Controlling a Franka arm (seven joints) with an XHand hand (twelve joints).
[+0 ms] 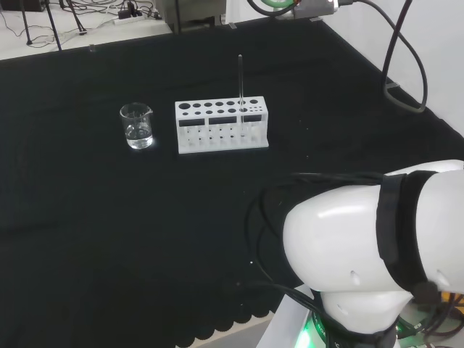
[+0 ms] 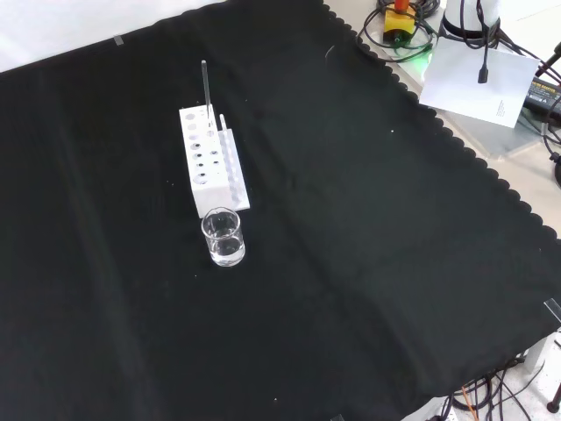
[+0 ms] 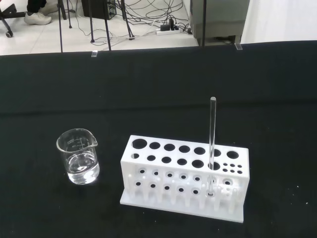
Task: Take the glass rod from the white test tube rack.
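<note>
Currently the thin clear glass rod (image 3: 212, 144) stands upright in the white plastic test tube rack (image 3: 183, 178), seated in a hole near one end of the rack's long top face. Its long axis is vertical, and most of its length rises free above the rack top, with open space on all sides of the exposed shaft. In the head view the glass rod (image 1: 240, 78) occupies the right-hand end of the rack (image 1: 221, 125); in the front view the glass rod (image 2: 205, 86) is at the far end of the rack (image 2: 210, 162).

A small clear glass beaker (image 3: 79, 156) holding a little clear liquid stands just beside the opposite end of the rack, apart from it and well away from the rod. Both items rest on the desk covered in black cloth (image 1: 109, 232).

The state of the robot hand cannot be told from these views. The wrist view looks across the desk at the rod from a position well apart and above it, so the rod is judged to lie ahead of and below the wrist. Because the axis is vertical, the coming move likely calls for an approach from above to the free upper shaft, followed by a straight upward lift along that axis.
</note>
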